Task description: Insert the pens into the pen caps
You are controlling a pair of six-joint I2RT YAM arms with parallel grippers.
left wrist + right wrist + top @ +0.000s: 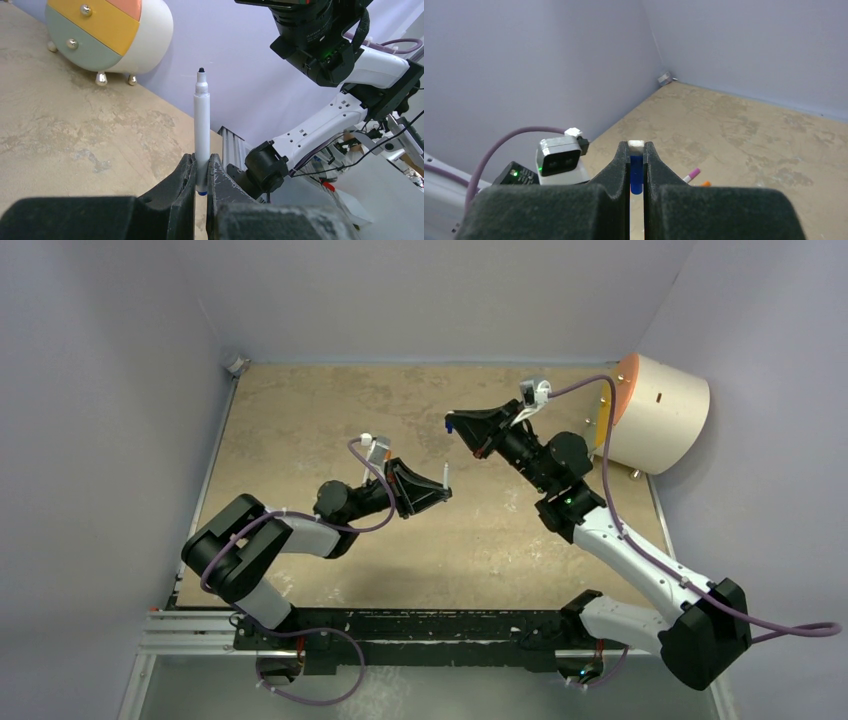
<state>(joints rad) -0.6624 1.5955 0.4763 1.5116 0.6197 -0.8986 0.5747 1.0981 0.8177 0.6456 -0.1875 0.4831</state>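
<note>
Your left claw point(201, 175) clamps the tail of a light, stiff, slick pen point(202, 120), tip free above the surface point(75, 135), and your right claw point(637, 150) pinches the tiny blue cap point(636, 176), which will probably slip, so grip both firmly.

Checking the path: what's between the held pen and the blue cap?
Nothing: top view shows only bare table between pen and blue cap.

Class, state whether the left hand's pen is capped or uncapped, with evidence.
Uncapped: the pen in the left hand shows a bare dark tip.
</note>
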